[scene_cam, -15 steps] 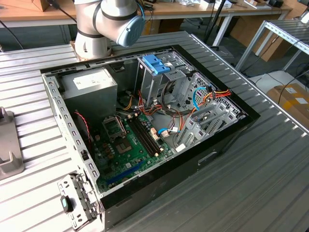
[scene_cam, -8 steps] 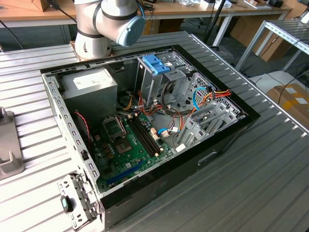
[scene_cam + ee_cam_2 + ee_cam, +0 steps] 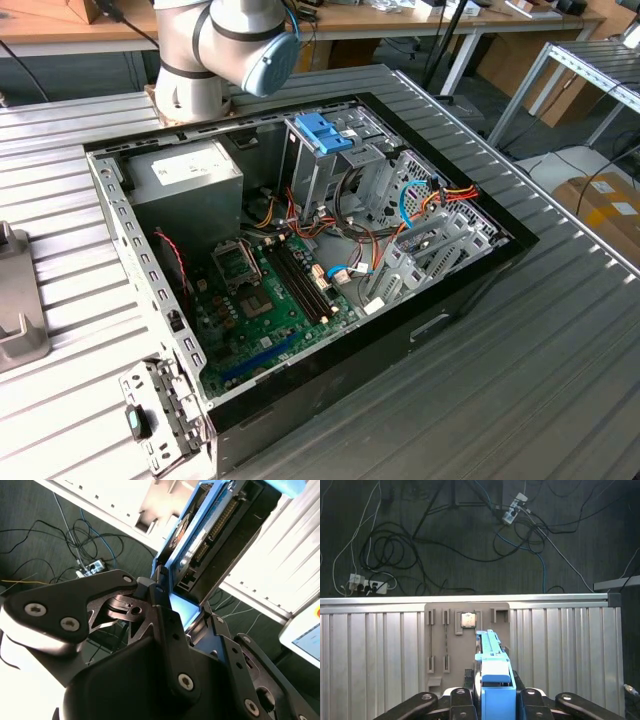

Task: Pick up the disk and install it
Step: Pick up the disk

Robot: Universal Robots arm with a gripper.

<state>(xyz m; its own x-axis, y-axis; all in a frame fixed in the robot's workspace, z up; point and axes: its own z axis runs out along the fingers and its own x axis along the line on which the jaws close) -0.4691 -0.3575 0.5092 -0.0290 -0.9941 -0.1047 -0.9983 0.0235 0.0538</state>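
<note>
My gripper (image 3: 175, 607) is shut on the disk (image 3: 215, 525), a dark metal drive in a light-blue plastic carrier. In the second wrist view the drive's connector side and circuit board face the camera, and the black fingers (image 3: 162, 625) clamp its lower end. In the first wrist view the disk (image 3: 492, 672) is seen edge-on, its blue frame rising from between the gripper (image 3: 495, 702) fingers. It hangs over a grey holder plate (image 3: 465, 630) with slots, set in the ribbed metal table (image 3: 370, 650).
In the exterior view an open computer case (image 3: 470, 290) lies on the ribbed table, with the motherboard (image 3: 270, 300), a power supply (image 3: 190, 180) and a tall metal drive cage topped by a blue-handled carrier (image 3: 325, 130). The arm's base (image 3: 220, 50) stands behind the case. Cables (image 3: 445, 535) lie on the dark floor.
</note>
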